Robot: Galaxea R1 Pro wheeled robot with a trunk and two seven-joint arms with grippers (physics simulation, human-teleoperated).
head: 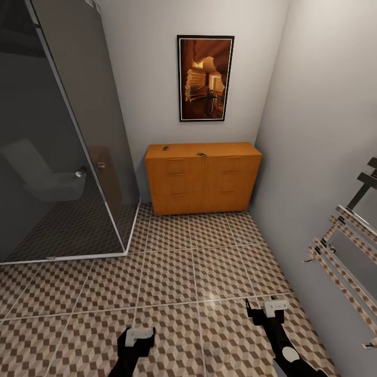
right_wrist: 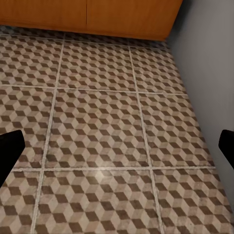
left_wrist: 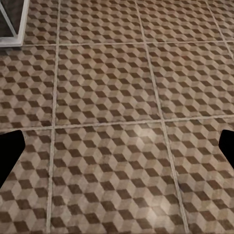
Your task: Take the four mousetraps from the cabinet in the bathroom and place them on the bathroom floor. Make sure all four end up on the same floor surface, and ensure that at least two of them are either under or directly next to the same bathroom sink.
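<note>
1. Head view: The cabinet (head: 203,178), a low orange-brown chest with its long side running along the far wall, stands in the corner beneath a framed picture (head: 205,78). Two small objects rest on its top, one near the left end (head: 165,148) and one near the middle front edge (head: 201,154); they look like mousetraps, but are too small to tell which way they point. A glass shower enclosure (head: 68,141) stands to the cabinet's left, and a towel rail (head: 343,251) hangs on the right wall. The bathroom floor (head: 193,272) of cube-patterned tiles spreads between them. The left gripper (head: 139,335) and the right gripper (head: 268,308) hover low over the tiles, well short of the cabinet; neither holds anything.

2. Left wrist view: The left gripper's dark fingertips (left_wrist: 9,151) sit at opposite edges, jaws spread wide over bare patterned tiles (left_wrist: 117,122), with the shower's white base rail (left_wrist: 14,29) at one corner.

3. Right wrist view: The right gripper's fingertips (right_wrist: 9,146) are likewise spread wide and empty above the floor (right_wrist: 107,122). The cabinet's lower front (right_wrist: 87,17) meets the grey wall (right_wrist: 209,73) beyond.
</note>
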